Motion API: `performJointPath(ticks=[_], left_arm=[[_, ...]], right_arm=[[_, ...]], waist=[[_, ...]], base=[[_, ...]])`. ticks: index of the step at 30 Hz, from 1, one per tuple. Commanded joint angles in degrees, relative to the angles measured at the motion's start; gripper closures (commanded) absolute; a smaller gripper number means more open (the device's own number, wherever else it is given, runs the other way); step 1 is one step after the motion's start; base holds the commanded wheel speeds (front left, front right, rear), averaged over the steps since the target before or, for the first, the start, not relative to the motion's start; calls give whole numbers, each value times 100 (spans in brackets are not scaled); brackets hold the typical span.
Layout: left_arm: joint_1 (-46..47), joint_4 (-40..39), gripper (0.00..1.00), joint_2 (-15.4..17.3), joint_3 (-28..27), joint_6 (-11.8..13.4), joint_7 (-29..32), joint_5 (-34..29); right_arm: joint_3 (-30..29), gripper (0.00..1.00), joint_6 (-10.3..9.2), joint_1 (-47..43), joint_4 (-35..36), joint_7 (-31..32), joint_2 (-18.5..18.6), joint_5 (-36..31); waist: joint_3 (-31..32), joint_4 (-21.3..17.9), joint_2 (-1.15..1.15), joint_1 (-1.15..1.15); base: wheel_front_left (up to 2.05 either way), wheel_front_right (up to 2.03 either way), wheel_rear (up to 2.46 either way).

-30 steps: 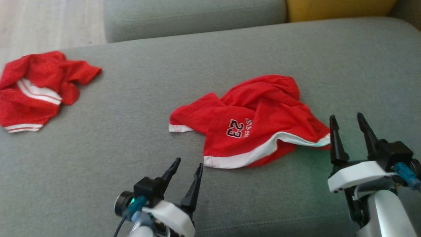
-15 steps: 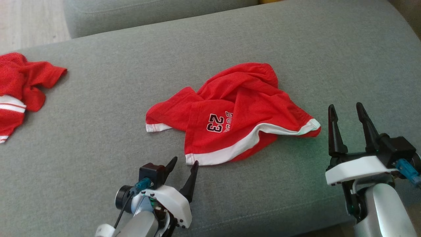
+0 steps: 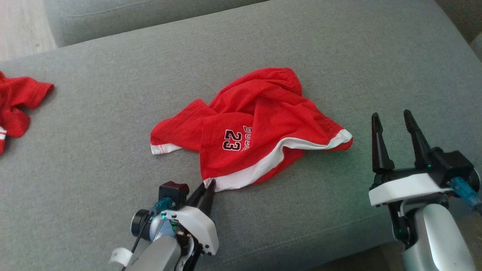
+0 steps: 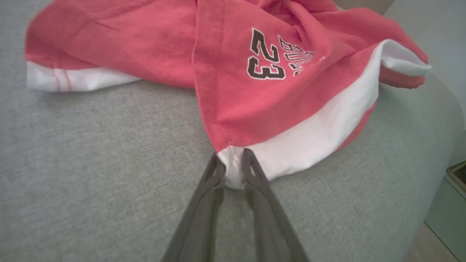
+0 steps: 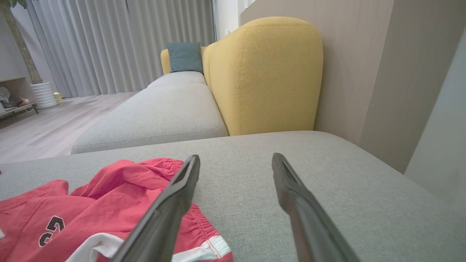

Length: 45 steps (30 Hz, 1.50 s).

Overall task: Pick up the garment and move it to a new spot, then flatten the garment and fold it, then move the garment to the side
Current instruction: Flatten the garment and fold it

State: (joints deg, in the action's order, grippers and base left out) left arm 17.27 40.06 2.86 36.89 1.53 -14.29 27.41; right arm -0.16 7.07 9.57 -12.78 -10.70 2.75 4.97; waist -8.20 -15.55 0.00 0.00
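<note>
Shorts (image 3: 256, 124) of red woven cloth, crumpled, with a broad white hem band (image 4: 327, 127) and a black-outlined number 23 (image 3: 232, 140), lie near the middle of the grey, coarse-weave sofa seat (image 3: 94, 169), the hem turned toward its near edge.

In the head view the left gripper (image 3: 209, 184) meets the hem corner closest to the near edge, its two dark fingers drawn nearly together. The left wrist view makes the grip plain: the left gripper (image 4: 233, 160) pinches the white corner of the shorts (image 4: 255, 102) between its tapered fingertips, and the cloth just above is gathered into a narrow peak. Fine red stitch lines also show there on the other hem.

The right gripper (image 3: 390, 114) hangs over the seat's right side, just beyond the garment's right tip, with its long pointed fingers spread apart and nothing between them. From the right wrist view, the right gripper (image 5: 236, 158) frames bare grey upholstery (image 5: 291, 145), and the shorts (image 5: 109, 189) show a puckered elastic waistband at lower left. Behind rise a rounded yellow fabric backrest (image 5: 265, 72), a teal cushion (image 5: 184, 56), pleated pale curtains (image 5: 120, 43) and a light wooden floor (image 5: 43, 131).

The head view adds a second red mesh garment (image 3: 19, 101), bunched at the seat's left edge, well apart from the shorts.
</note>
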Motion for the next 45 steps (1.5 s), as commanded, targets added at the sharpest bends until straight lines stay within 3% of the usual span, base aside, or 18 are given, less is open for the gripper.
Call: performJointPath(ticks=[1, 2, 11, 23, 34, 36, 37, 45], left_arm=[[222, -93, 87, 2, -103, 24, -71, 73], [233, -70, 100, 2, -79, 25, -71, 77], [156, -484, 100, 12, -432, 194, -71, -84], [-619, -1263, 100, 351, -1174, 228, -71, -320], [-1109, -1578, 100, 459, -1629, 310, -71, -397], [-1162, -1673, 25, 435, -1714, 330, -71, -443], [-1194, -1718, 0, 423, -1755, 335, -71, -463], [-1428, -1938, 0, 415, -2008, 289, -71, -586]], right_arm=[[106, 0, 42, 222, 160, -55, 13, -18], [92, 0, 42, 218, 162, -58, 13, -22], [-64, 0, 42, 121, 129, -77, 13, -32], [-43, 0, 42, 15, -25, -101, 13, 33], [106, 0, 42, 61, -219, -184, 13, 101], [172, 0, 42, 77, -277, -203, 13, 134], [209, 0, 42, 82, -303, -212, 13, 153], [389, 0, 42, 77, -441, -282, 13, 274]], waist=[[-11, -19, 0, 0], [-15, -28, 0, 0], [125, 226, 0, 0], [346, 801, 0, 0], [444, 1036, 0, 0], [488, 1056, 0, 0], [509, 1065, 0, 0], [681, 1144, 0, 0]], base=[[0, 0, 0], [0, 0, 0], [0, 0, 0], [0, 0, 0], [0, 0, 0], [0, 0, 0], [0, 0, 0], [0, 0, 0]])
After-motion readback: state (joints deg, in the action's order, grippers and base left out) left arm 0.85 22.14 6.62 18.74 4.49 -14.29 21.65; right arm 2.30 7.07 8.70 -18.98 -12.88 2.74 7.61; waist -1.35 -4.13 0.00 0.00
